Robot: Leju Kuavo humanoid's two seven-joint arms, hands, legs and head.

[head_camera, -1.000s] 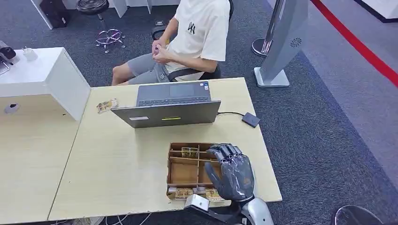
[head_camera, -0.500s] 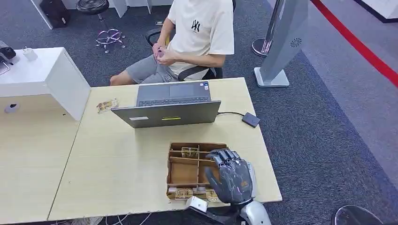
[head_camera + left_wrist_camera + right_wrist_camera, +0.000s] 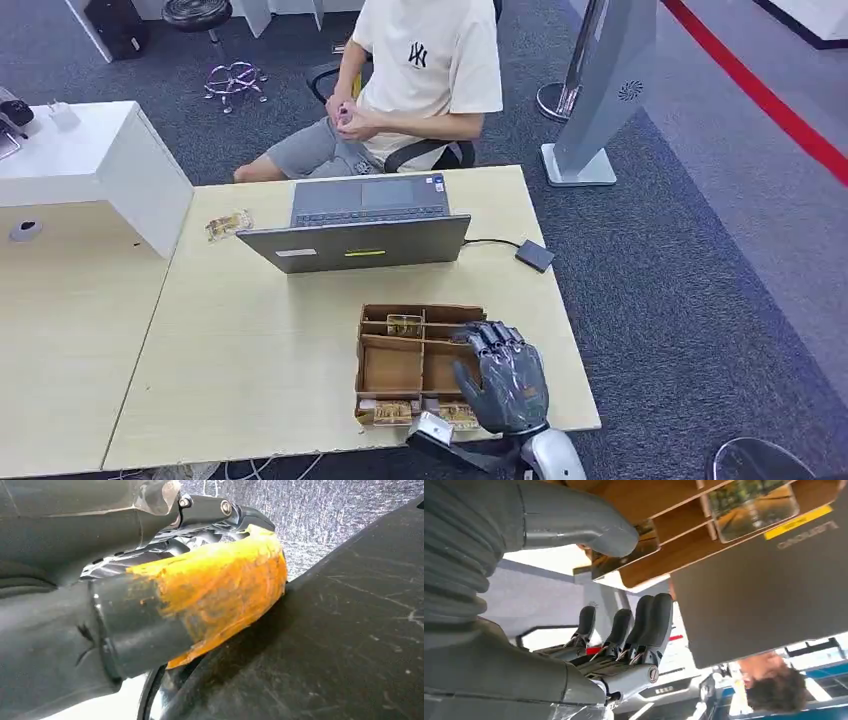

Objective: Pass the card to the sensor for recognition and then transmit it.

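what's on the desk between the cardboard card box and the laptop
Nothing: the head view shows bare desk between the divided cardboard box and the laptop.

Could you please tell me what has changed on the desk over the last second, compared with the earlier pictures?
The right hand has dropped a little over the right side of the cardboard tray, fingers still spread and holding nothing. The seated person shifted slightly. The tray, its cards, the laptop and the small black sensor stayed put.

Glossy cards (image 3: 404, 325) stand upright in the brown divided box (image 3: 392, 368); more, seemingly, at its near edge (image 3: 392, 411).
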